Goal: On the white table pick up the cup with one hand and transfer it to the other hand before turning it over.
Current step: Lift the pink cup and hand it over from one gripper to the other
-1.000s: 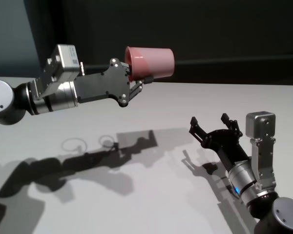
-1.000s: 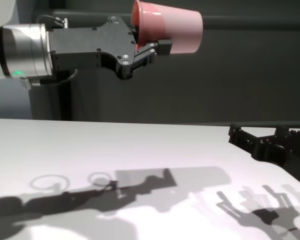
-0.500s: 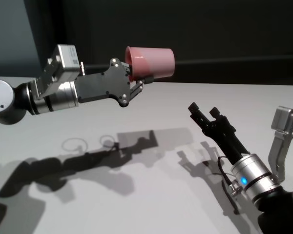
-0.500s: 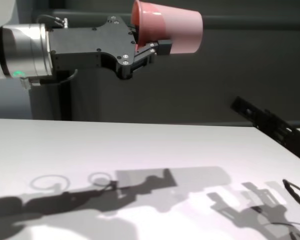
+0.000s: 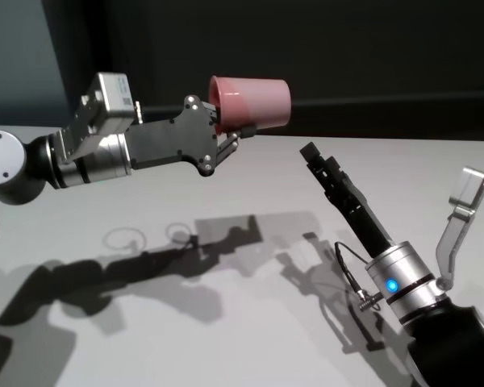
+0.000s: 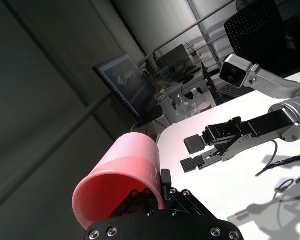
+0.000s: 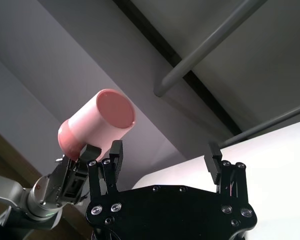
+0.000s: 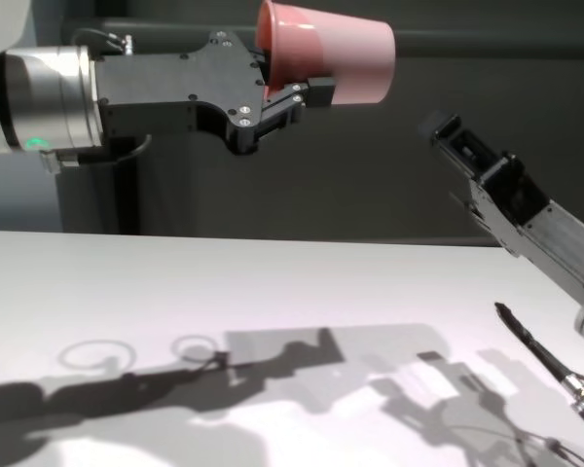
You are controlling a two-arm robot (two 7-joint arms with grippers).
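Observation:
The pink cup [image 5: 254,101] lies on its side in the air above the white table [image 5: 436,169], its base pointing to the right. My left gripper [image 5: 227,129] is shut on the cup's rim, one finger inside and one outside. The chest view shows the same grip high up, the cup [image 8: 341,60] sticking out of the left gripper [image 8: 297,89]. My right gripper [image 5: 313,155] is raised off the table, to the right of and below the cup, aimed up at it. In the right wrist view its fingers [image 7: 216,159] stand wide apart, holding nothing, with the cup [image 7: 97,125] beyond them.
A dark wall with a horizontal rail [image 5: 387,103] runs behind the table's far edge. Arm shadows fall across the table's middle [image 5: 185,250]. A monitor [image 6: 127,82] and desk clutter show far off in the left wrist view.
The right arm has lifted from low over the table and turned its gripper edge-on, reaching up toward the cup. The left arm and cup have stayed still.

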